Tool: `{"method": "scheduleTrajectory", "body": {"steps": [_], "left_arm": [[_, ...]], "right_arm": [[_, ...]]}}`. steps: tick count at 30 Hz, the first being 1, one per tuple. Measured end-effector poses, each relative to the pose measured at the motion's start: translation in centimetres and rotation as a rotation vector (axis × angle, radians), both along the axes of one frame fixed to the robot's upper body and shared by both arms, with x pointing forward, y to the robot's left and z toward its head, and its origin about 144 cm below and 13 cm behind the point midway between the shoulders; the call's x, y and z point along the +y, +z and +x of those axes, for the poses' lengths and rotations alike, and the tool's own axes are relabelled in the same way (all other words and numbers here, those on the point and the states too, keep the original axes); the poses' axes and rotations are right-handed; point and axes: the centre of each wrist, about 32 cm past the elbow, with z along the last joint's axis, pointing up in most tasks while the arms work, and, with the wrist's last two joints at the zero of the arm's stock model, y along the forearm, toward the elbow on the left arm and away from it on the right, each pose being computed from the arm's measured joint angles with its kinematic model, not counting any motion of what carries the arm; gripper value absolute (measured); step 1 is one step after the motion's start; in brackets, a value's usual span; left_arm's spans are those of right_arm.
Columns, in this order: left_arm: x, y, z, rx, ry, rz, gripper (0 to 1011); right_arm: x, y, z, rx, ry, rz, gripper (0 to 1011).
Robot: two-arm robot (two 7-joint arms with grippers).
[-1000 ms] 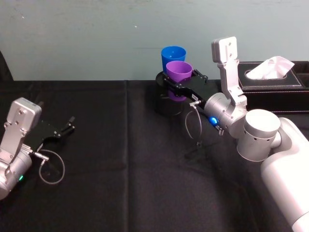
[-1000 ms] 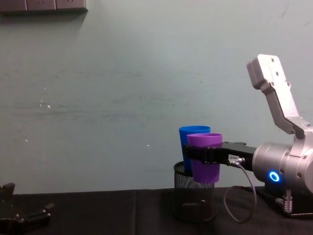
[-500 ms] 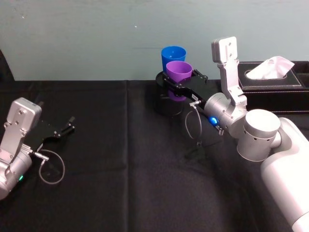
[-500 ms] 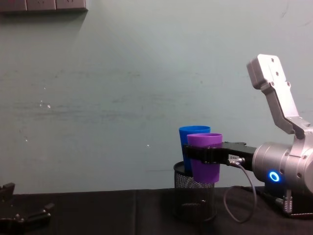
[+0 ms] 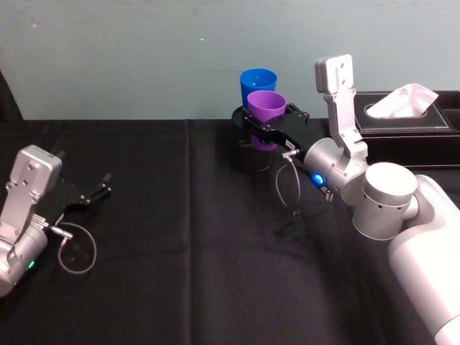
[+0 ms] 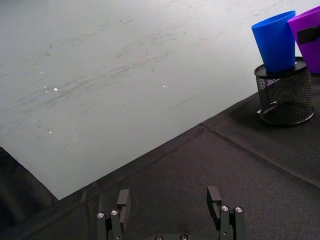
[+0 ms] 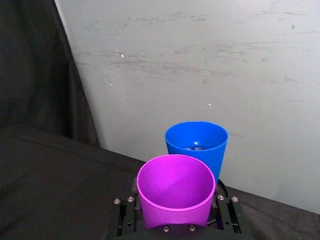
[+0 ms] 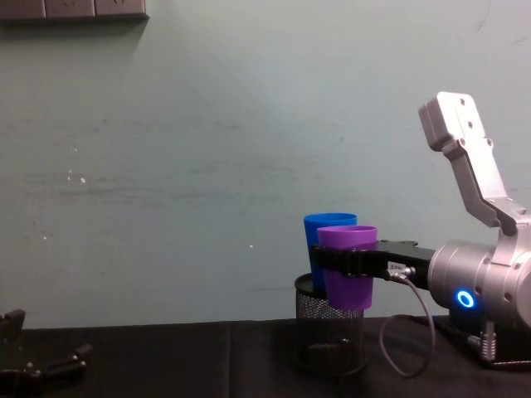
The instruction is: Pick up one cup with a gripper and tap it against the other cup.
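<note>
Spread wide and idle at the left gripper [image 5: 99,192], parked low on the black cloth [image 5: 180,273] well away from the cups. Pinched tight on the purple cup [image 5: 267,108] at the right gripper [image 8: 353,262], just below the rim, cup held upright in the air in front of the black mesh pen holder [image 8: 330,336]. Directly behind it, touching or nearly so, the blue cup [image 8: 325,227], standing on that upturned holder.

Likely trouble: too firm a push tipping the blue cup or dragging the light holder backward toward the wall; too shallow a grip letting the tapered purple cup slide down between the jaws; a low approach catching the holder's wire rim.

Farther right, a black tissue box [image 5: 402,115]. Behind everything, a scuffed pale green wall [image 8: 207,149].
</note>
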Motion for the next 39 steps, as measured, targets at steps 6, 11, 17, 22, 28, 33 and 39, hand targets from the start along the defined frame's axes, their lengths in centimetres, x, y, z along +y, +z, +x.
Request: {"method": "scheduleTrajectory", "body": {"steps": [6,11,17,22,28,33,39], "left_arm": [[0.0,0.0,0.0,0.0,0.0,0.0,1000],[0.0,0.0,0.0,0.0,0.0,0.0,1000],[0.0,0.0,0.0,0.0,0.0,0.0,1000],[0.0,0.0,0.0,0.0,0.0,0.0,1000],[0.0,0.0,0.0,0.0,0.0,0.0,1000],[0.0,0.0,0.0,0.0,0.0,0.0,1000],[0.0,0.0,0.0,0.0,0.0,0.0,1000]], "right_arm": [[0.0,0.0,0.0,0.0,0.0,0.0,734],[0.0,0.0,0.0,0.0,0.0,0.0,734],[0.0,0.0,0.0,0.0,0.0,0.0,734],[0.0,0.0,0.0,0.0,0.0,0.0,734],[0.0,0.0,0.0,0.0,0.0,0.0,734],[0.0,0.0,0.0,0.0,0.0,0.0,734],[0.0,0.0,0.0,0.0,0.0,0.0,734]]}}
